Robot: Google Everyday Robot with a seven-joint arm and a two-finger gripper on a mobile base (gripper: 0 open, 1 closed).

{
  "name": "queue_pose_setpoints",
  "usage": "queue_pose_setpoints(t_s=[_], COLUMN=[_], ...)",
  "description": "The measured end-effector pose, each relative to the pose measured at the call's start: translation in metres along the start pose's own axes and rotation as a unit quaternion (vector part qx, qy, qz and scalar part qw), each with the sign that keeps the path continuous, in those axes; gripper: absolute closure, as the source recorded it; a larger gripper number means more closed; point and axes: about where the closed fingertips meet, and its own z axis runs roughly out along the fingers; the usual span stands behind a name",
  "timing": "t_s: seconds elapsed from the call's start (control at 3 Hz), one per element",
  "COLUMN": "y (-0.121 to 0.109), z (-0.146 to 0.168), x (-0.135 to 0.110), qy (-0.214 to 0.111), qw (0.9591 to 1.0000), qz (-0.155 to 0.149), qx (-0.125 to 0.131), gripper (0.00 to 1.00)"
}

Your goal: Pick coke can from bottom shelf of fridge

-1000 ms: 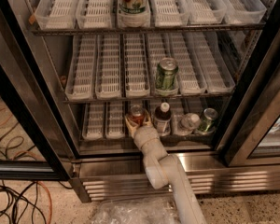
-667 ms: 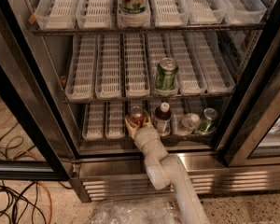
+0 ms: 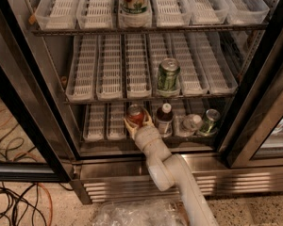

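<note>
The coke can (image 3: 136,115), red with a silver top, is just above the bottom shelf (image 3: 96,122) of the fridge (image 3: 198,175), over a lane left of centre. My gripper (image 3: 137,122) reaches in from below on its white arm and is at the can, with a finger on each side of it. It is shut on the can. The can is lifted just off the shelf tray.
A dark bottle with a white cap (image 3: 164,119) stands right beside the coke can. A clear bottle (image 3: 190,124) and a green can (image 3: 209,122) lie further right. Another green can (image 3: 168,75) stands on the middle shelf. Cables (image 3: 14,197) and plastic wrap (image 3: 137,214) lie on the floor.
</note>
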Motion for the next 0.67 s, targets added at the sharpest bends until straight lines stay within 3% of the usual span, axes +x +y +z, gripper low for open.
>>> queue_pose_setpoints(t_s=[0.67], y=[0.007], z=[-0.004], x=[-0.032], qy=[-0.033], qw=[0.9993], qz=[-0.007], qx=[-0.019], gripper=[1.0])
